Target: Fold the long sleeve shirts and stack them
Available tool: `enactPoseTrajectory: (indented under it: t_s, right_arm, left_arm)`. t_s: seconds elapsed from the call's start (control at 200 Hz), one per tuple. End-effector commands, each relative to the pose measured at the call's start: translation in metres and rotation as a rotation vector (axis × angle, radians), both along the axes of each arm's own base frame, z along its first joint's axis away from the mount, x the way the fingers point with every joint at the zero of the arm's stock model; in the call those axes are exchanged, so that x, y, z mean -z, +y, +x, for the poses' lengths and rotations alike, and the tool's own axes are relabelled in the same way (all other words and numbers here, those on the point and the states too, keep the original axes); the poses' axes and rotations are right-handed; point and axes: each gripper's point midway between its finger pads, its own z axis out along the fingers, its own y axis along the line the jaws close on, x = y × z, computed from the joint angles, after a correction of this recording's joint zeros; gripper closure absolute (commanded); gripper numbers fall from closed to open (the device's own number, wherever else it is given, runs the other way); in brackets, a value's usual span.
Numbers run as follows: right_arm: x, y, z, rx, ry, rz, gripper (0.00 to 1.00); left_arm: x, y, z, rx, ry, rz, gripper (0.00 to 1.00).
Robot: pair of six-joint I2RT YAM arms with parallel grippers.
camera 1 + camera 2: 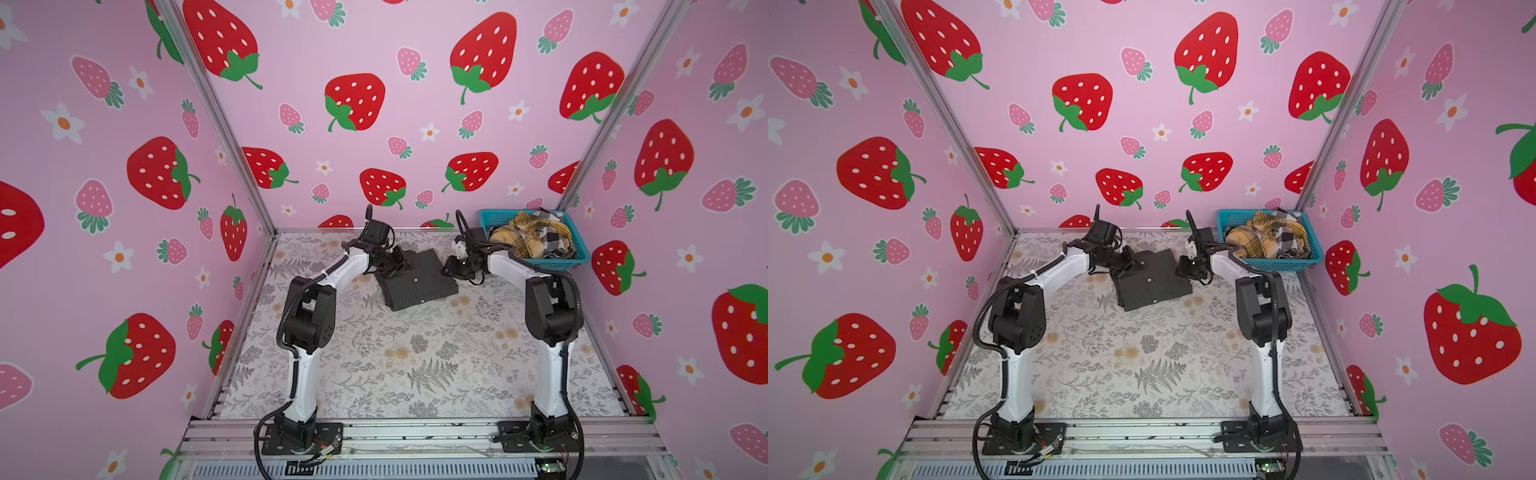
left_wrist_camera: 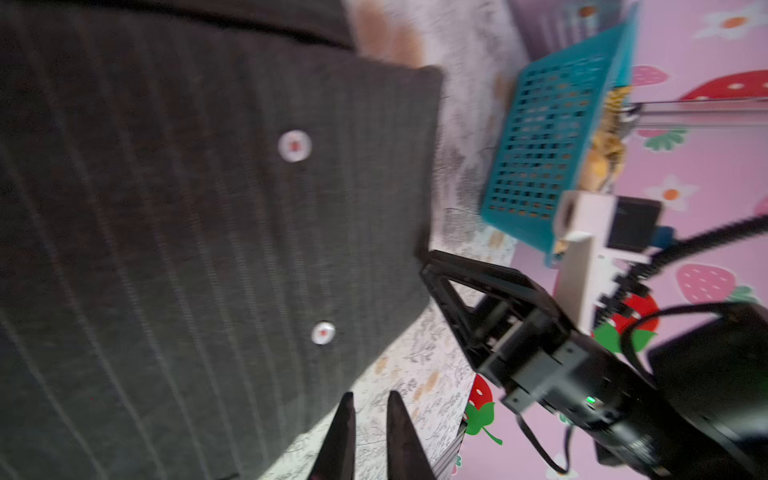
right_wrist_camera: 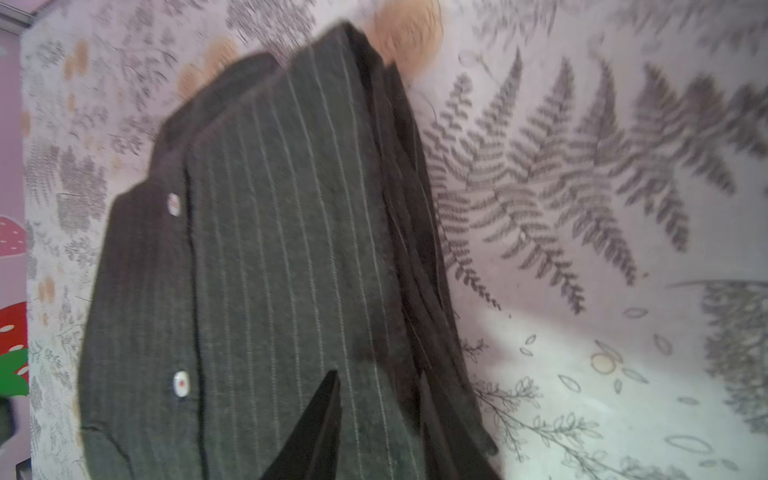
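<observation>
A charcoal shirt [image 1: 415, 282] of soft woven cloth, with thin pale pinstripes and round pearly buttons, lies folded into a rough rectangle on the fern-printed table [image 1: 415, 365]. The mustard plaid shirt [image 1: 523, 237] and the check shirt [image 1: 552, 241] sit crumpled in a teal mesh basket [image 1: 582, 257]. The left claw [image 2: 372, 436] is over the charcoal shirt's left part, barely parted and empty; the right claw [image 1: 449, 268] meets its right edge, grip unclear.

A dark charcoal shirt [image 1: 415, 284] [image 1: 1152, 284] with thin pale pinstripes and white buttons lies folded flat, a neat rectangle at the back of the counter [image 1: 415, 361]. A mustard plaid shirt [image 1: 521, 235] and a black-and-white check shirt [image 1: 553, 240] sit crumpled together in the teal basket [image 1: 552, 264].
</observation>
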Motion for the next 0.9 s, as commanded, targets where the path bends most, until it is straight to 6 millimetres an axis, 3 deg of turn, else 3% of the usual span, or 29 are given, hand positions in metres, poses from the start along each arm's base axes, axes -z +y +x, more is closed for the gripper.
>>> enactPoseTrajectory:
  t_s: [0.0, 0.12, 0.235, 0.345, 0.47, 0.565, 0.67, 0.78, 0.84, 0.89]
  right_arm:
    - [0.01, 0.009, 0.002, -0.026, -0.029, -0.036, 0.71]
    - [0.023, 0.011, -0.008, -0.025, -0.003, -0.063, 0.75]
    - [0.027, 0.017, -0.031, -0.034, 0.02, -0.071, 0.76]
    - [0.034, 0.016, -0.068, -0.021, 0.068, -0.086, 0.79]
    - [0.036, 0.012, -0.123, -0.013, 0.114, -0.091, 0.8]
    - [0.022, 0.009, -0.165, -0.01, 0.119, -0.073, 0.8]
    - [-0.007, 0.007, -0.196, 0.002, 0.076, -0.051, 0.76]
    - [-0.031, 0.008, -0.198, 0.013, 0.022, -0.024, 0.72]
    - [-0.039, 0.015, -0.19, 0.0, -0.003, -0.004, 0.72]
    - [-0.042, 0.027, -0.184, -0.028, -0.008, 0.011, 0.74]
  left_arm:
    - [0.013, 0.016, 0.008, -0.029, 0.039, -0.036, 0.86]
    - [0.034, 0.019, 0.001, -0.013, 0.077, -0.006, 0.88]
    - [0.059, 0.035, -0.015, -0.011, 0.139, 0.052, 0.92]
    - [0.069, 0.049, -0.042, -0.001, 0.156, 0.094, 0.92]
    - [0.079, 0.063, -0.093, 0.034, 0.201, 0.123, 0.92]
    - [0.068, 0.076, -0.133, 0.052, 0.184, 0.142, 0.9]
    - [0.04, 0.094, -0.168, 0.073, 0.128, 0.187, 0.69]
    - [0.015, 0.104, -0.198, 0.107, 0.094, 0.219, 0.58]
    - [0.006, 0.104, -0.215, 0.127, 0.098, 0.213, 0.59]
    - [0.003, 0.101, -0.228, 0.135, 0.116, 0.191, 0.66]
